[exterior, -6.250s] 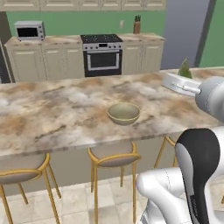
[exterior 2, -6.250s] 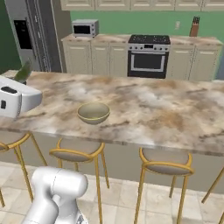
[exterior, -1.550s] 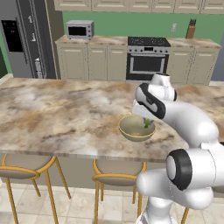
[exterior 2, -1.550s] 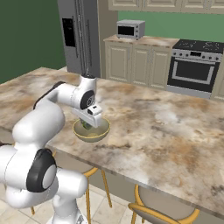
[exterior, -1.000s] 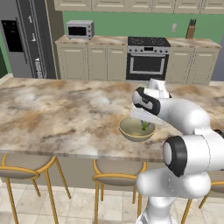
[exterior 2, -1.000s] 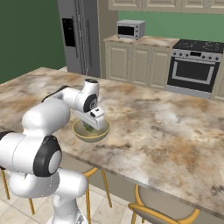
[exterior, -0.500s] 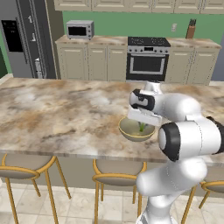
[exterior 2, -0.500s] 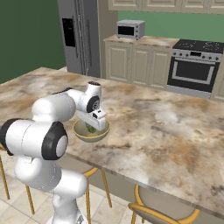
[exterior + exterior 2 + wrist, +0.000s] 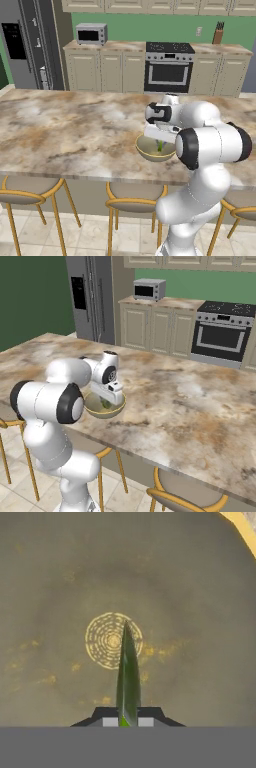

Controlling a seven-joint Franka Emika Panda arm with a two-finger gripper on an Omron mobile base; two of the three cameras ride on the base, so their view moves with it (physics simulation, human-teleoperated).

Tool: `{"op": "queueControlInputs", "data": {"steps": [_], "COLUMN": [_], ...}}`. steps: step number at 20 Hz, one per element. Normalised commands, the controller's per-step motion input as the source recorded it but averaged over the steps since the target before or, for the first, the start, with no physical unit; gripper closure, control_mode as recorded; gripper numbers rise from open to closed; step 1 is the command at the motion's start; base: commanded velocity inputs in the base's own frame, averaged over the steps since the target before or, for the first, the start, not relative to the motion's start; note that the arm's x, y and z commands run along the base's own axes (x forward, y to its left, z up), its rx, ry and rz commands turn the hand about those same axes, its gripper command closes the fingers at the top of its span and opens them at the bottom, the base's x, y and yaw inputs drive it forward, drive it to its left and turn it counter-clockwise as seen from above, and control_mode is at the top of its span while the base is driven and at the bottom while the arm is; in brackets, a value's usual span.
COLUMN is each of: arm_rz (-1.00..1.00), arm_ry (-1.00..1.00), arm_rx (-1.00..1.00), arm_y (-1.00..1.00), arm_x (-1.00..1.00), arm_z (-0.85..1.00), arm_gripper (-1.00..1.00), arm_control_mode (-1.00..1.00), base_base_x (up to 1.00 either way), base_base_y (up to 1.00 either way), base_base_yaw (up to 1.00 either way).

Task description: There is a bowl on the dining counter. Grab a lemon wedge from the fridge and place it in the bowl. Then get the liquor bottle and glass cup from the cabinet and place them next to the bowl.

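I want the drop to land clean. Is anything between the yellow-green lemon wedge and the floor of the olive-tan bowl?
Nothing visible. The fingers hold the lemon wedge directly over the bare centre of the olive-tan bowl; no other thing lies inside.

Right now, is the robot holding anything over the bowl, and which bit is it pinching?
Yes: the end effector is shut on the lemon wedge, pinching its thick part, inside the bowl.

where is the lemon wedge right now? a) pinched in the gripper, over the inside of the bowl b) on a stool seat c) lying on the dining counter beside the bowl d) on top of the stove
a: the hand view shows the lemon wedge clamped between the shut gripper tips, with the bowl interior behind it.
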Motion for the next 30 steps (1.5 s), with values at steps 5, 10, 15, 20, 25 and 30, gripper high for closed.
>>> {"op": "queueControlInputs", "data": {"steps": [5,10,15,20,25,30], "arm_rz": [0.0,0.0,0.0,0.0,0.0,0.0], "arm_ry": [0.02,0.0,0.0,0.0,0.0,0.0], "arm_rx": [0.0,0.0,0.0,0.0,0.0,-0.01], "arm_y": [0.0,0.0,0.0,0.0,0.0,0.07], "arm_x": [0.19,0.18,0.15,0.12,0.05,-0.05], "arm_z": [-0.19,-0.15,-0.14,-0.13,-0.15,-0.14], "arm_gripper": [1.0,1.0,1.0,1.0,1.0,-1.0], "arm_control_mode": [-1.0,-1.0,-1.0,-1.0,-1.0,-1.0], "base_base_x": [0.0,0.0,0.0,0.0,0.0,0.0], "base_base_y": [0.0,0.0,0.0,0.0,0.0,0.0], "base_base_yaw": [0.0,0.0,0.0,0.0,0.0,0.0]}}
